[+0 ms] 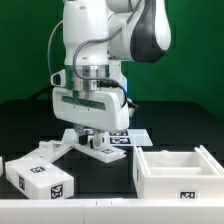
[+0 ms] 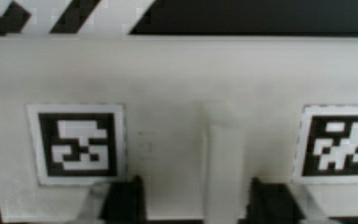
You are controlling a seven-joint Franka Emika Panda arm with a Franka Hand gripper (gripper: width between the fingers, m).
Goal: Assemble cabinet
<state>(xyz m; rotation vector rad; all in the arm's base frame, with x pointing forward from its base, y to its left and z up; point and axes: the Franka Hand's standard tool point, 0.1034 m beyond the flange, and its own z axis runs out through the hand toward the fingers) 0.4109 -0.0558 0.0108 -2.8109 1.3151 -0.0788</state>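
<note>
1. Nearest, at the exterior view's left: tagged white cabinet block (image 1: 38, 178), flat on the black tabletop (image 1: 110, 192).
2. At centre: gripper (image 1: 93, 135) lowered onto a flat cabinet panel (image 1: 106, 150) with two tags. In the wrist view, dark fingers (image 2: 123, 205) close on either side of the panel's raised middle rib. Cannot tell whether truly clamped.
3. Just behind the panel, slightly rightward: marker board (image 1: 137, 135), flat.
4. At the exterior view's right: open cabinet box (image 1: 180, 186), upright, well apart from the panel.
</note>
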